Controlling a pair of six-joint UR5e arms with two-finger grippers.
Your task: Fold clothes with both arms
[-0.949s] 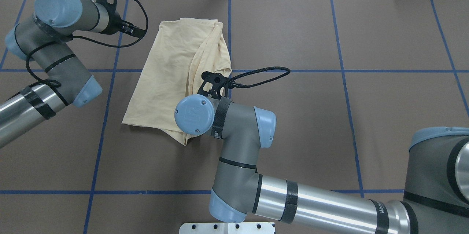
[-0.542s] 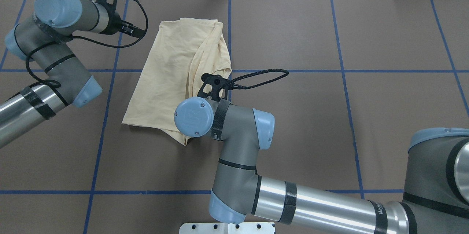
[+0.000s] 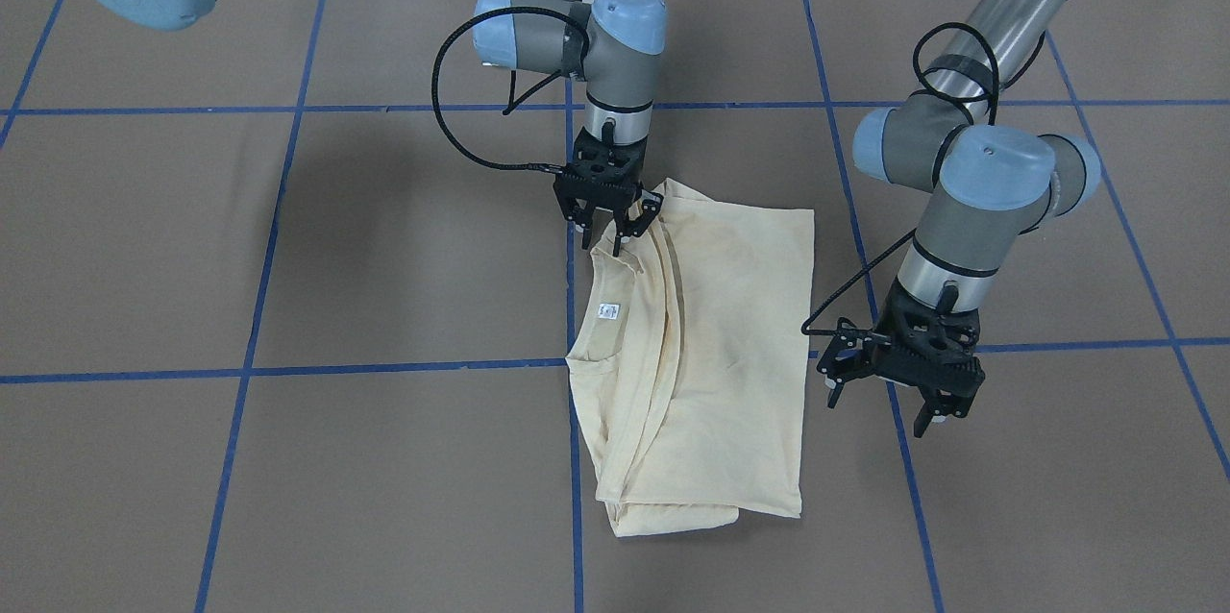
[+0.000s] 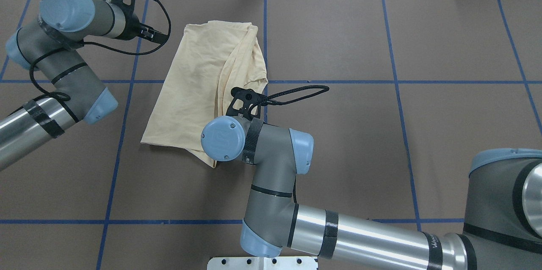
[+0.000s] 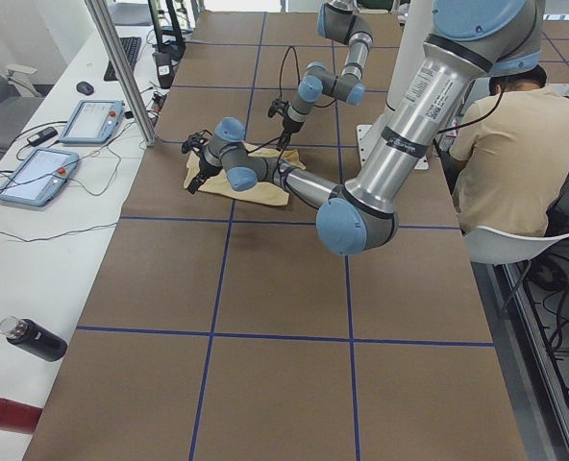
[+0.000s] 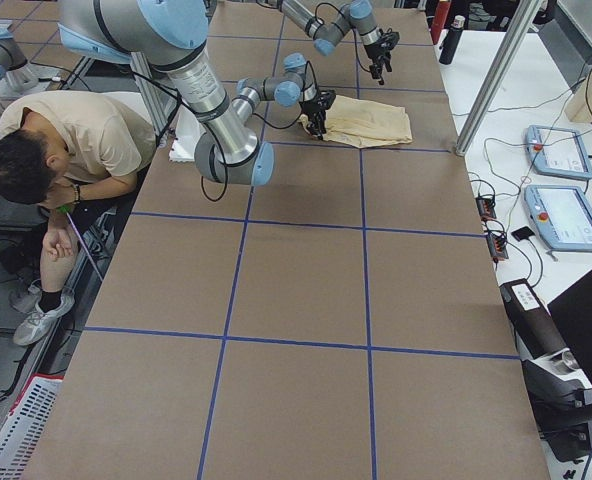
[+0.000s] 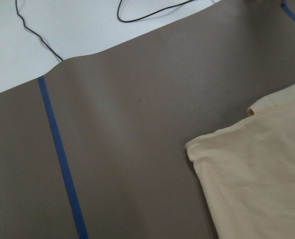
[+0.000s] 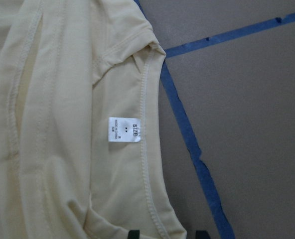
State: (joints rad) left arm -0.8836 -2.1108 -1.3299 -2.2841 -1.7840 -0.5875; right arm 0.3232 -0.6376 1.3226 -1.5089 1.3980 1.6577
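The cream shirt (image 3: 711,354) lies folded lengthwise on the brown table (image 3: 288,257), its collar and small white neck label (image 3: 607,310) at its edge. In the right wrist view the label (image 8: 124,129) and ribbed collar (image 8: 146,149) are near the middle of the frame. My right gripper (image 3: 605,236) hangs open just over the shirt's corner near the collar; its fingertips (image 8: 132,234) show at the bottom edge, straddling the collar rim. My left gripper (image 3: 889,406) is open beside the shirt's opposite long edge, off the cloth. The left wrist view shows a shirt corner (image 7: 257,174), table and part of the white bench.
Blue tape lines (image 4: 266,28) grid the table. A white pedestal base (image 4: 262,261) sits at the near edge. A seated person (image 5: 506,144) is beside the robot. Teach pendants (image 5: 35,173), bottles (image 5: 35,338) and a metal post (image 5: 121,67) stand on the white side bench.
My right wrist has shifted slightly toward the robot and to the left over the shirt. The left arm and the shirt have not moved.
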